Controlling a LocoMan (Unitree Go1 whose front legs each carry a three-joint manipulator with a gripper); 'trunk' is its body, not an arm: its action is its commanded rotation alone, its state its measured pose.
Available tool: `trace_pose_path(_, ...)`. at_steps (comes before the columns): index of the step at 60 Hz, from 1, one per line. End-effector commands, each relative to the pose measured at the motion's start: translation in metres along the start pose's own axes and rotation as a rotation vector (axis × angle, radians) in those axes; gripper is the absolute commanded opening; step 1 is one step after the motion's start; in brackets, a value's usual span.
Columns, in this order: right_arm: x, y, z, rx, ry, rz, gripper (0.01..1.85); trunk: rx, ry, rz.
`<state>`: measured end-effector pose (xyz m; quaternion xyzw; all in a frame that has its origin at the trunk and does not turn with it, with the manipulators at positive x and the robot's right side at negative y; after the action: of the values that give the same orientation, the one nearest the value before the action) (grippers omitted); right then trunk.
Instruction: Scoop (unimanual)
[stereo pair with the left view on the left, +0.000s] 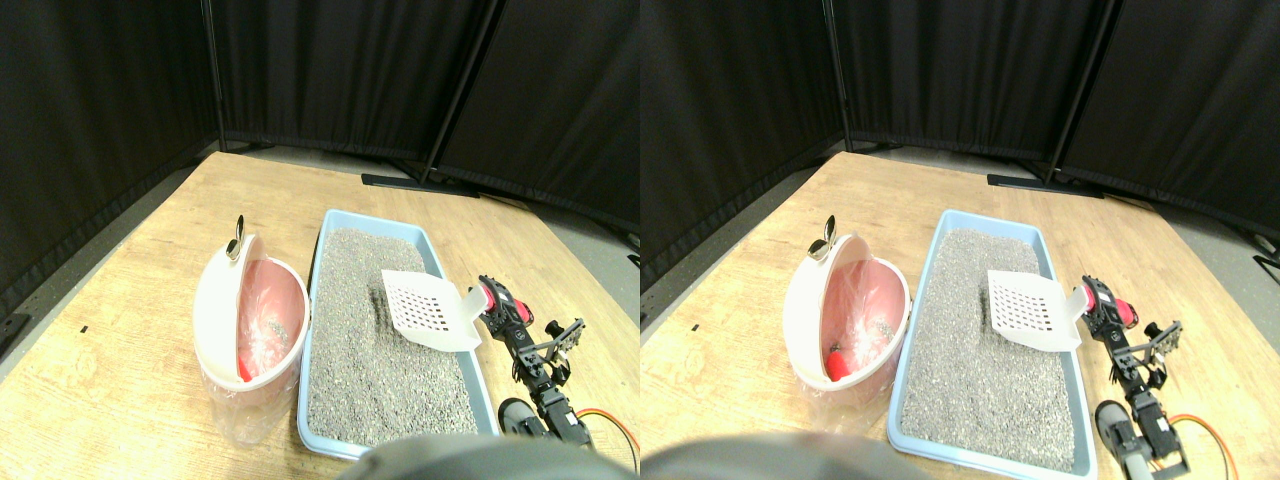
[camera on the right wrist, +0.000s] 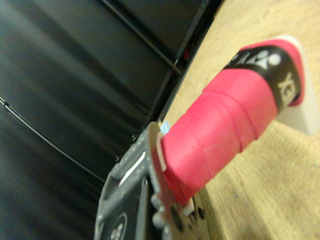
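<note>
White slotted scoop (stereo pair with the left view on the left: 428, 310), pink-wrapped handle (camera on the right wrist: 220, 130) with black band. Light blue tray (stereo pair with the left view on the left: 318, 260), speckled grey litter (stereo pair with the left view on the left: 370, 350). White-and-pink bin (stereo pair with the left view on the left: 215, 300). Tan wood tabletop (stereo pair with the left view on the left: 130, 250); black curtains (stereo pair with the left view on the left: 330, 70).

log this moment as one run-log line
right gripper: holds scoop by pink handle | scoop: above litter tray, looks empty | bin: left of tray

bin (stereo pair with the left view on the left: 250, 320) crowding tray (stereo pair with the left view on the left: 318, 300) left, right side open

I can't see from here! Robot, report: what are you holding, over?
Right gripper shut on pink-wrapped handle of white slotted plastic scoop. Scoop raised above grey litter in blue tray, looks empty. Pink lined bin left of tray. Nothing blocking.
</note>
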<state>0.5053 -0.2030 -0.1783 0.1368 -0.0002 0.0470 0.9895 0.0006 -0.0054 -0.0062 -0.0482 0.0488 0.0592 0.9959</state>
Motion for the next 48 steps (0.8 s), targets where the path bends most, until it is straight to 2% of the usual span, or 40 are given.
trace_pose_path(1,0.000,0.004,0.001,0.003,-0.038,0.014,0.05,-0.026,-0.007,0.004)
trace_pose_path(11,-0.002,-0.001,-0.008,0.025,-0.011,-0.009,0.05,-0.027,-0.004,0.008)
trace_pose_path(13,-0.002,-0.003,-0.011,0.029,-0.002,-0.025,0.05,-0.026,-0.003,0.008)
trace_pose_path(14,-0.003,-0.004,-0.012,0.039,0.007,-0.056,0.05,-0.026,-0.003,0.008)
trace_pose_path(17,-0.003,-0.005,-0.013,0.042,0.013,-0.068,0.05,-0.024,-0.004,0.008)
trace_pose_path(18,-0.005,-0.006,-0.014,0.047,0.045,-0.108,0.13,-0.024,-0.005,0.008)
trace_pose_path(19,-0.005,-0.006,-0.014,0.047,0.045,-0.108,0.13,-0.024,-0.005,0.008)
trace_pose_path(20,-0.007,-0.006,-0.015,0.041,0.061,-0.128,0.27,-0.024,-0.007,0.008)
trace_pose_path(21,-0.007,-0.006,-0.015,0.041,0.061,-0.128,0.27,-0.024,-0.007,0.008)
trace_pose_path(22,-0.009,-0.006,-0.014,0.040,0.087,-0.171,0.45,-0.024,-0.007,0.008)
trace_pose_path(23,-0.010,-0.006,-0.014,0.027,0.113,-0.185,0.61,-0.023,-0.005,0.008)
trace_pose_path(25,-0.011,-0.008,-0.013,-0.016,0.144,-0.162,0.87,-0.022,-0.005,0.008)
trace_pose_path(26,-0.011,-0.008,-0.013,-0.016,0.144,-0.162,0.87,-0.022,-0.005,0.008)
trace_pose_path(27,-0.011,-0.009,-0.012,-0.025,0.167,-0.173,1.12,-0.022,-0.005,0.008)
trace_pose_path(29,-0.011,-0.009,-0.012,-0.025,0.167,-0.173,1.12,-0.022,-0.005,0.008)
trace_pose_path(31,-0.011,-0.010,-0.009,-0.028,0.210,-0.161,1.37,-0.020,-0.005,0.006)
trace_pose_path(34,-0.011,-0.011,-0.007,0.006,0.233,-0.138,1.44,-0.021,-0.005,0.005)
trace_pose_path(35,-0.010,-0.011,-0.006,-0.020,0.243,-0.129,1.52,-0.021,-0.005,0.005)
trace_pose_path(39,-0.009,-0.012,-0.004,-0.022,0.254,-0.126,1.58,-0.021,-0.005,0.005)
trace_pose_path(48,-0.010,-0.010,-0.001,-0.028,0.272,-0.107,1.60,-0.021,-0.005,0.005)
